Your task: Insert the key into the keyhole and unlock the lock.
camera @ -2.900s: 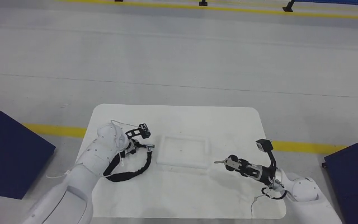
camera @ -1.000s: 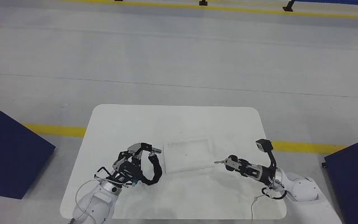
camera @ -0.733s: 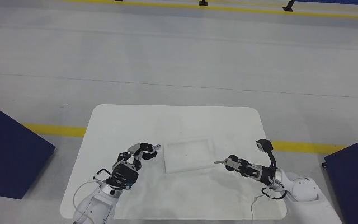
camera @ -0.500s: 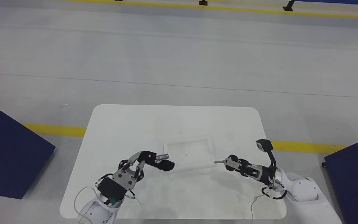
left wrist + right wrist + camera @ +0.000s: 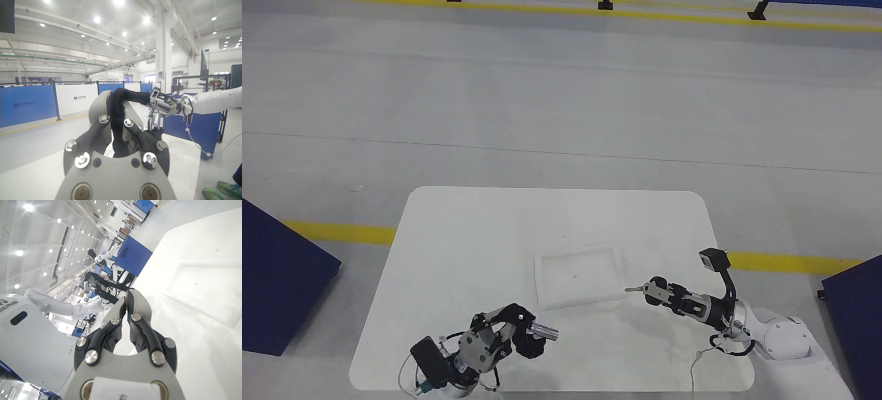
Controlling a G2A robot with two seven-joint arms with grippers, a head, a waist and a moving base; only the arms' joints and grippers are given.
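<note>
The left gripper (image 5: 116,102) is clamped on the soft black sleeve of the cable lock (image 5: 136,98). Its chrome cylinder (image 5: 545,332) is at 8 o'clock from the key (image 5: 632,289), which the right gripper (image 5: 650,291) pinches. The cable will likely flop, so a hold nearer the stiff, slick cylinder seems steadier.

Lock (image 5: 155,121): glossy chrome metal, cable (image 5: 117,121) in matt cloth.

A tray (image 5: 580,272) is set on the table (image 5: 462,240). The lock (image 5: 530,338) is held before it, leftward, and the key (image 5: 632,290) just beside its right edge.
</note>
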